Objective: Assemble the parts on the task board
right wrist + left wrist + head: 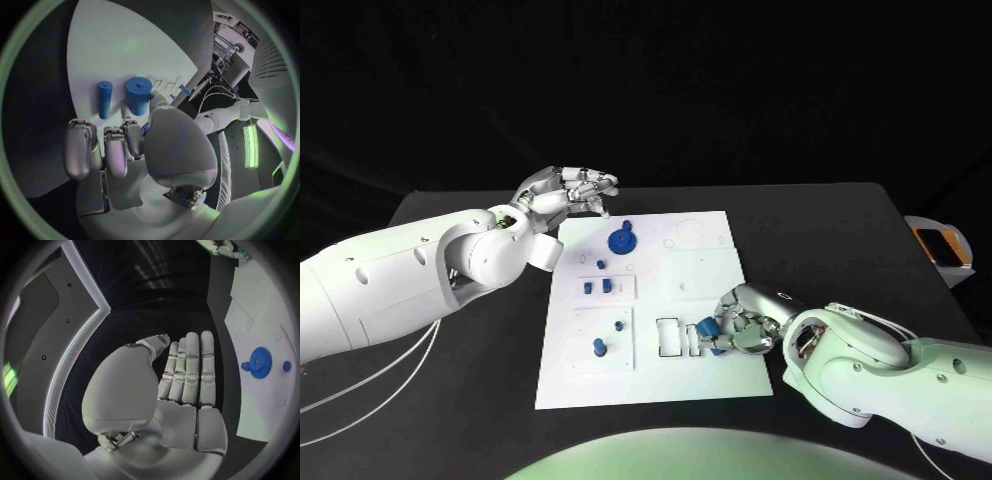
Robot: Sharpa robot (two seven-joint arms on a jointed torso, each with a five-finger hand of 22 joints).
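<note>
Board work: task board [711, 385] mid-table, right hand [744, 325] at its right edge holding a blue cylinder part [710, 329] over the near slots.
Judgement: keep that part upright and lower it straight. Left hand [568, 193], flat and empty, sits off the far-left corner beside the blue gear [622, 240]; bare table around.

The head camera looks steeply down from above and behind both arms, taking in the whole white task board [653, 310]. The left wrist camera sits close behind the left hand [184, 385], with the board [262, 340] to the right of its fingers. The right wrist camera sits close behind the right hand [125, 150], nearly against the same board [125, 50].
</note>
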